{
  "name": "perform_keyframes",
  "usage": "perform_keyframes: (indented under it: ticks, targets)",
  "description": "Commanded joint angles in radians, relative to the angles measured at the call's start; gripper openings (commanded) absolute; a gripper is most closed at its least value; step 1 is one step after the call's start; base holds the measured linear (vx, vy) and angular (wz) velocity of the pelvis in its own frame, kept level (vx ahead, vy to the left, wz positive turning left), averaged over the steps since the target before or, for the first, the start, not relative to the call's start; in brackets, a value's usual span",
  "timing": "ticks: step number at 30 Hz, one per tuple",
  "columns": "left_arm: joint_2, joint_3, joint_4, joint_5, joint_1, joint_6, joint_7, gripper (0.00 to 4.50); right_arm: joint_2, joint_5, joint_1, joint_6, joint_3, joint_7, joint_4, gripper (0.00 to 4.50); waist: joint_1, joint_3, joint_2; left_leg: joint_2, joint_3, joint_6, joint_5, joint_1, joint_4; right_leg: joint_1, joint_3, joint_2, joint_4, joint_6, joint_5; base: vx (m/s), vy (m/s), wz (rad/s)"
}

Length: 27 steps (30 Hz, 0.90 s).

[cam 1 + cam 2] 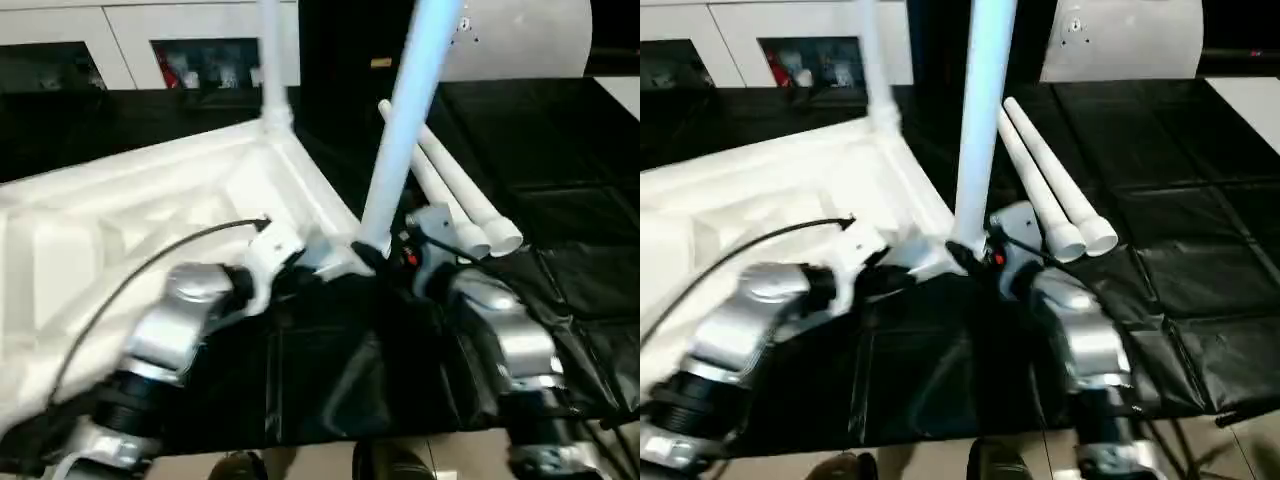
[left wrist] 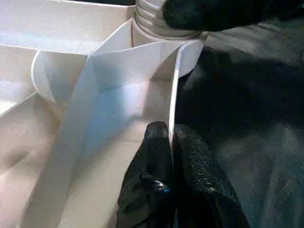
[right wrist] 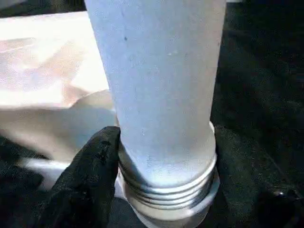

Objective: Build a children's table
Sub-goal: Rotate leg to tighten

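My left claw (image 2: 170,142) is clenched on the thin side rim of the upturned white table top (image 1: 130,220), just short of its corner socket (image 2: 166,45). My right claw (image 3: 156,180) wraps the threaded foot of an upright leg (image 1: 400,130) standing in that socket. Beyond my right claw, two spare legs (image 1: 1055,190) lie on the black worktop (image 1: 1200,200); another leg (image 1: 270,60) stands at the far corner.
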<state>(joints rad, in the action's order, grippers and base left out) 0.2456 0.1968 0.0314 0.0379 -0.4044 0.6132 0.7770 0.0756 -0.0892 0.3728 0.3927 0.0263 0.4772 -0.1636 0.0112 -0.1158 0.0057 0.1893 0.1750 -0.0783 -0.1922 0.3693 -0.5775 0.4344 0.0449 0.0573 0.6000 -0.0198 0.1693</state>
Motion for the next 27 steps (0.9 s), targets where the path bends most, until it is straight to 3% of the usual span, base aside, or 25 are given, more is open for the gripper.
perform_keyframes:
  ticks: [1, 4, 7, 9, 14, 15, 18, 21, 24, 25, 27]
  targets:
    - [-0.091, 0.000, -0.030, 0.001, -0.044, 0.003, -0.145, 0.00, -0.103, -0.036, -0.007, 0.048, 0.134, 0.021, -0.005, 2.66, 0.007, 0.059, -0.010, 0.024, -0.008, 0.061, -0.104, 0.002, 0.063, -0.064, -0.045, 0.064, -0.079, -0.183, 0.273, 0.000, 0.000, 0.00]
    - [-0.131, 0.039, -0.056, 0.046, -0.046, 0.028, -0.194, 0.00, -0.139, 0.006, -0.012, 0.040, 0.127, -0.060, -0.005, 2.66, 0.005, 0.063, -0.007, 0.026, -0.006, 0.074, -0.082, 0.000, 0.061, -0.066, -0.045, 0.063, -0.074, -0.200, 0.196, 0.000, 0.000, 0.00]
    - [-0.110, 0.066, -0.056, 0.059, -0.039, 0.006, -0.181, 0.00, -0.127, 0.028, -0.028, 0.007, 0.116, -0.086, 0.006, 3.36, 0.006, 0.064, -0.001, 0.026, -0.006, 0.091, -0.071, 0.000, 0.060, -0.069, -0.045, 0.063, -0.069, -0.220, 0.118, 0.000, 0.000, 0.00]
    - [-0.094, 0.063, -0.054, 0.052, -0.033, -0.010, -0.164, 0.00, -0.114, 0.033, -0.034, -0.007, 0.109, -0.089, 0.011, 3.39, 0.006, 0.064, -0.004, 0.025, -0.005, 0.095, -0.075, 0.001, 0.059, -0.069, -0.045, 0.063, -0.070, -0.223, 0.110, 0.000, 0.000, 0.00]
    - [-0.058, 0.055, -0.058, 0.034, -0.019, -0.030, -0.107, 0.00, -0.070, 0.040, -0.038, -0.046, 0.093, -0.073, 0.021, 3.87, 0.003, 0.059, -0.004, 0.026, -0.007, 0.080, -0.128, -0.001, 0.063, -0.069, -0.044, 0.066, -0.078, -0.206, 0.197, 0.000, 0.000, 0.00]
    - [-0.041, 0.053, -0.056, 0.028, -0.014, -0.044, -0.083, 0.00, -0.050, 0.035, -0.036, -0.064, 0.078, -0.058, 0.024, 3.94, 0.003, 0.063, 0.000, 0.026, -0.007, 0.077, -0.125, -0.001, 0.062, -0.071, -0.045, 0.066, -0.076, -0.206, 0.192, 0.000, 0.000, 0.00]
    - [0.034, 0.055, -0.040, 0.011, -0.002, -0.106, 0.003, 0.00, 0.055, 0.003, -0.040, -0.122, 0.059, 0.081, 0.052, 4.19, 0.003, 0.068, -0.002, 0.026, -0.007, 0.096, -0.091, 0.002, 0.058, -0.076, -0.045, 0.064, -0.068, -0.218, 0.113, 0.000, 0.000, 0.00]
    - [0.096, 0.059, -0.017, -0.013, 0.005, -0.182, 0.096, 0.00, 0.142, -0.024, -0.049, -0.149, 0.054, 0.207, 0.065, 4.44, 0.004, 0.070, -0.004, 0.023, -0.005, 0.134, -0.061, 0.004, 0.053, -0.081, -0.044, 0.063, -0.060, -0.249, 0.033, 0.000, 0.000, 0.00]
    - [0.112, 0.062, -0.011, -0.020, 0.007, -0.207, 0.122, 0.00, 0.162, -0.032, -0.051, -0.153, 0.052, 0.234, 0.068, 4.48, 0.007, 0.070, -0.001, 0.029, -0.004, 0.138, -0.072, -0.001, 0.054, -0.076, -0.045, 0.065, -0.060, -0.261, 0.054, 0.000, 0.000, 0.00]
    - [0.170, 0.078, 0.012, -0.029, 0.009, -0.279, 0.205, 0.00, 0.226, -0.058, -0.055, -0.161, 0.056, 0.333, 0.073, 4.48, 0.011, 0.071, -0.006, 0.028, -0.004, 0.135, -0.078, -0.003, 0.053, -0.077, -0.042, 0.063, -0.063, -0.257, 0.080, 0.000, 0.000, 0.00]
    - [0.235, 0.095, 0.039, -0.042, 0.008, -0.359, 0.309, 0.00, 0.298, -0.078, -0.054, -0.181, 0.071, 0.444, 0.068, 4.48, 0.020, 0.070, -0.001, 0.031, -0.005, 0.137, -0.103, -0.008, 0.054, -0.073, -0.043, 0.065, -0.065, -0.250, 0.121, 0.000, 0.000, 0.00]
